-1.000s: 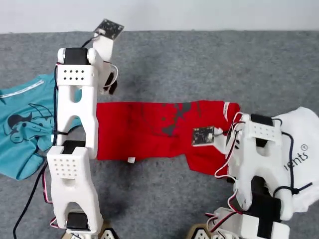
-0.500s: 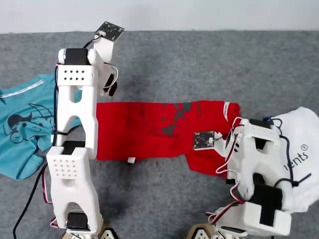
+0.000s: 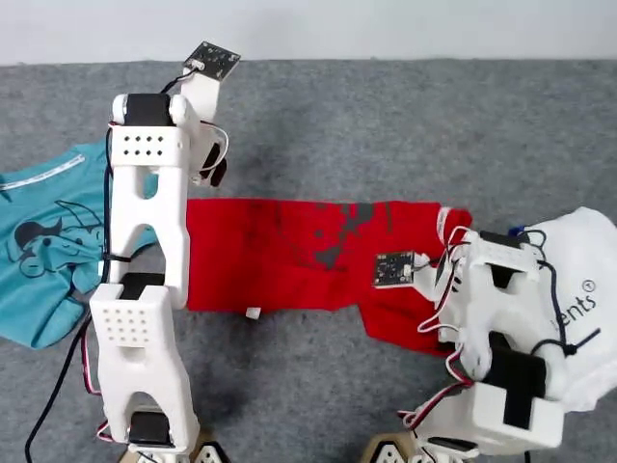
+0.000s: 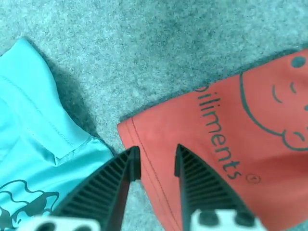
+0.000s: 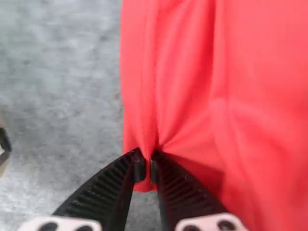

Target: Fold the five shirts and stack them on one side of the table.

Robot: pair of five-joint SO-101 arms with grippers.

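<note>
Red shirt [image 3: 280,256] lies stretched sideways across the middle of the grey table [image 3: 386,125]. It is mostly flat, with its dark print showing and a small white tag [image 3: 253,312] at its near edge. I see its right end gathered into creases where my right gripper [image 5: 146,169] is clamped on a pinch of cloth. My left gripper [image 4: 156,161] sits over the opposite corner, jaws parted astride the hem. A teal shirt [image 3: 39,241] lies beside that end, a white shirt [image 3: 588,280] by the other.
</note>
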